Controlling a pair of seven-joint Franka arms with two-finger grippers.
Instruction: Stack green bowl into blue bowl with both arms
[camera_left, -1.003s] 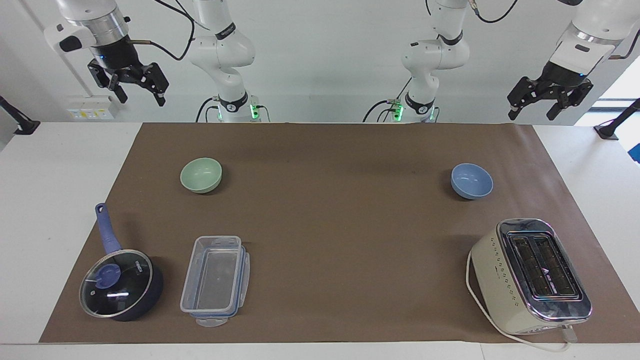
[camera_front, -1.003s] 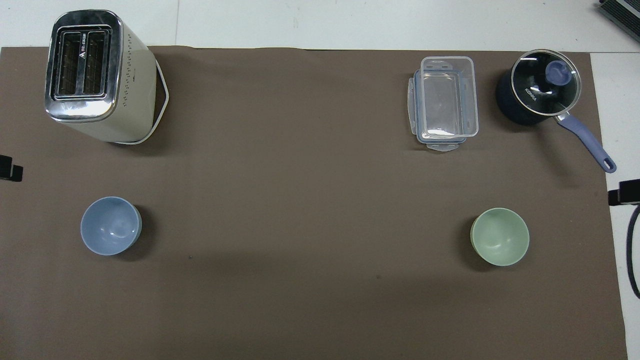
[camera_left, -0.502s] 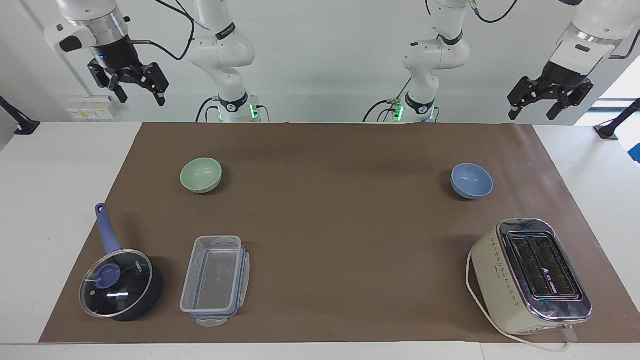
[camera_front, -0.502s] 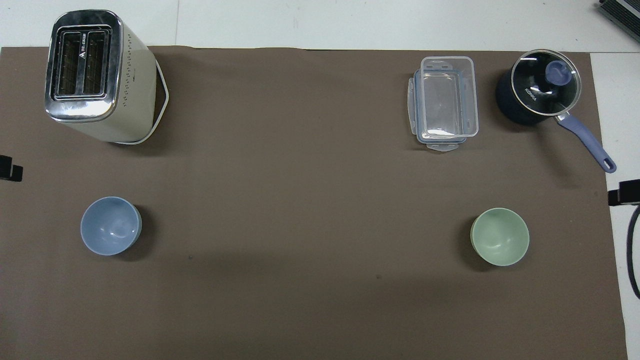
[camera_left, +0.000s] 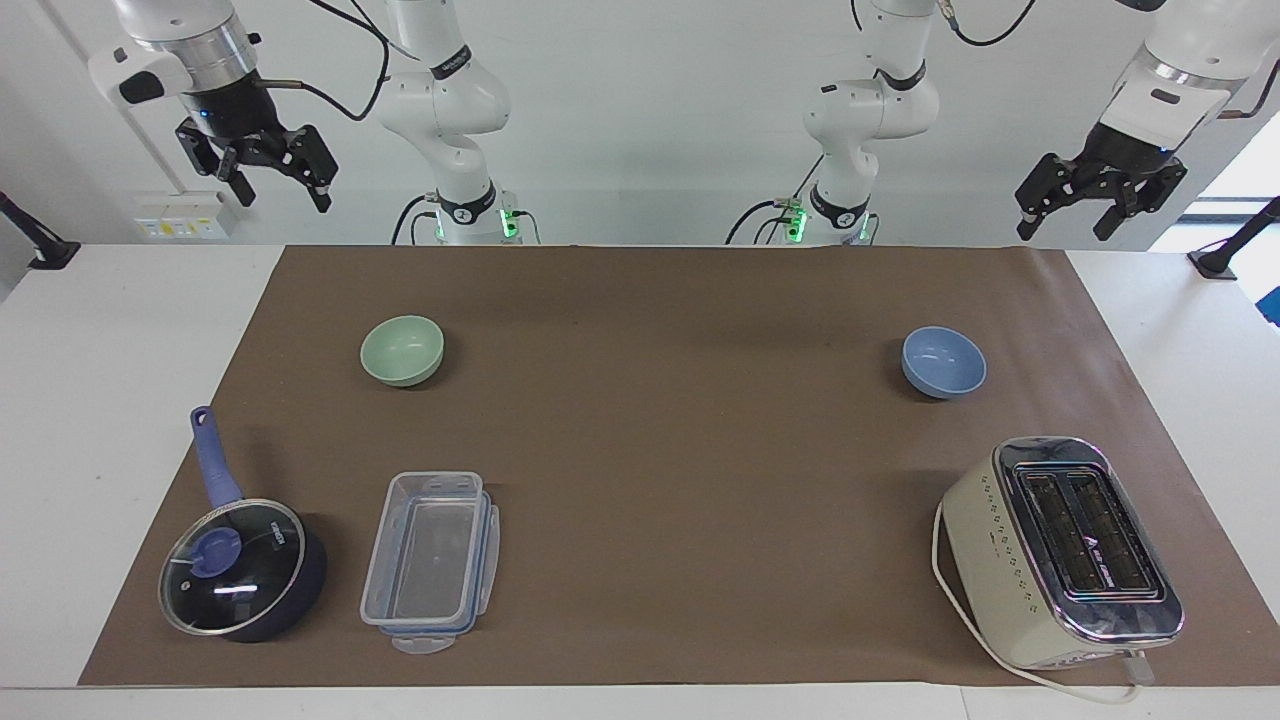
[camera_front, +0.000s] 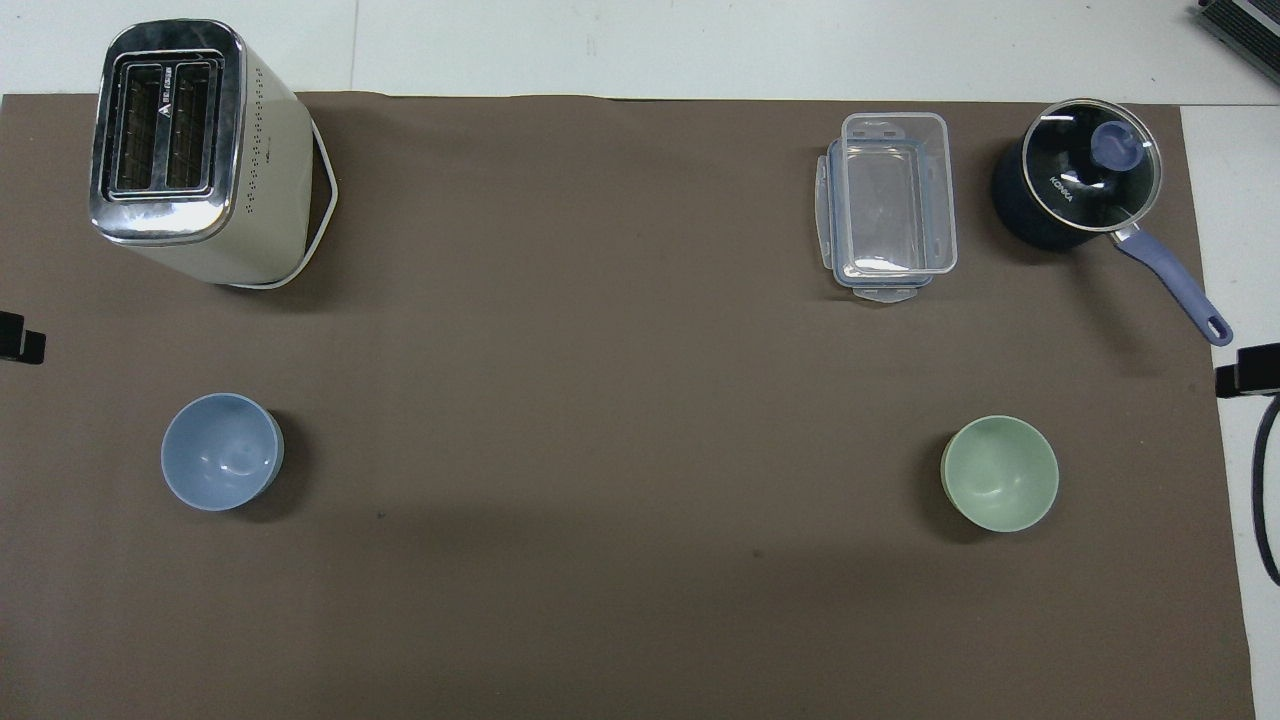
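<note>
The green bowl (camera_left: 402, 350) (camera_front: 1000, 473) stands upright on the brown mat toward the right arm's end of the table. The blue bowl (camera_left: 944, 362) (camera_front: 221, 451) stands upright toward the left arm's end, about as near to the robots as the green one. Both bowls are empty and untouched. My right gripper (camera_left: 282, 190) hangs open high in the air, off the mat's corner at its own end. My left gripper (camera_left: 1065, 225) hangs open and empty high above the mat's corner at the other end.
A cream toaster (camera_left: 1062, 550) (camera_front: 190, 150) stands farther from the robots than the blue bowl. A clear plastic container (camera_left: 430, 560) (camera_front: 890, 205) and a dark blue saucepan with glass lid (camera_left: 240, 565) (camera_front: 1080, 185) sit farther out than the green bowl.
The right gripper has drifted very slightly upward. The left gripper and both bowls have not moved.
</note>
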